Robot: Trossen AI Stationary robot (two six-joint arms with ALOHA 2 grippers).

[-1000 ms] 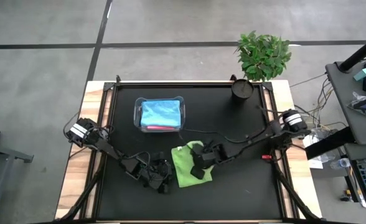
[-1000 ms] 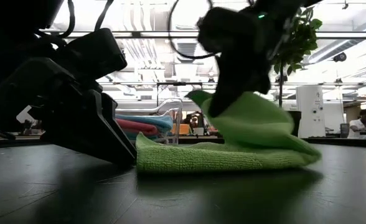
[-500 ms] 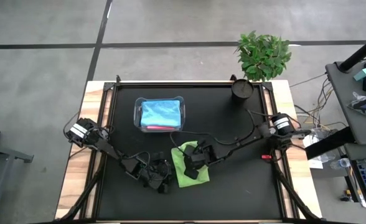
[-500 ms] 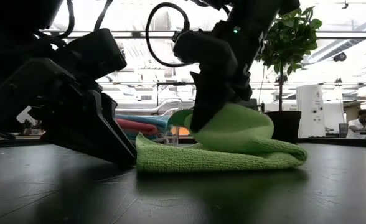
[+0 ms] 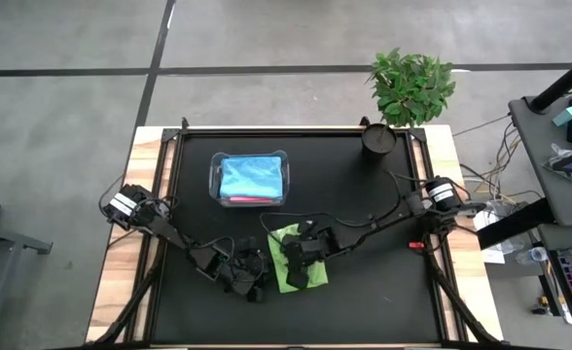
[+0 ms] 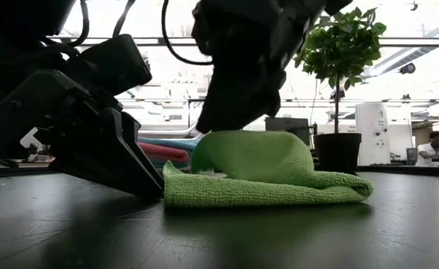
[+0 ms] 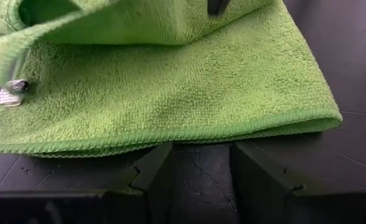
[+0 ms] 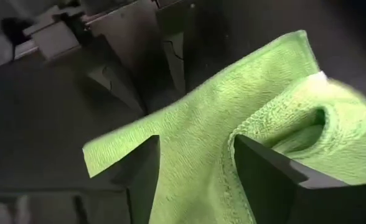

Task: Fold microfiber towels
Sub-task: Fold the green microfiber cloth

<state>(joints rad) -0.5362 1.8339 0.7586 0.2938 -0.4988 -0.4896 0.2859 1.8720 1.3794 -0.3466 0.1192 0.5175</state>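
Note:
A lime green microfiber towel (image 5: 311,278) lies on the black table near the front middle. One flap is folded over into a rounded hump (image 6: 253,155) on the flat lower layer (image 6: 264,193). My right gripper (image 5: 297,255) hovers open just over the hump, and its fingers (image 8: 147,169) frame the towel (image 8: 195,124). My left gripper (image 5: 255,275) is low on the table at the towel's left edge (image 7: 170,138), open. A clear tub (image 5: 214,181) farther back holds folded blue towels (image 5: 252,177) and a pink one (image 6: 160,152). My left gripper's fingertips (image 7: 161,152) reach the hemmed edge of the towel's lower layer (image 7: 195,137), coming slanting down from the table's left. Nothing is between them, and I cannot tell whether they touch it. My right gripper stands close above the hump; I cannot tell whether it touches the cloth.
A potted plant (image 5: 411,86) and a dark pot (image 5: 378,139) stand at the far right corner. The right arm's cable (image 5: 364,219) runs across the table. Bare black table lies to the right of the towel and along the front edge.
My right gripper has carried the lifted green flap toward the table's left, sinking as it went, and has let it go. The flap, held up before, is now folded over as a hump on the lower layer, which stayed in place.

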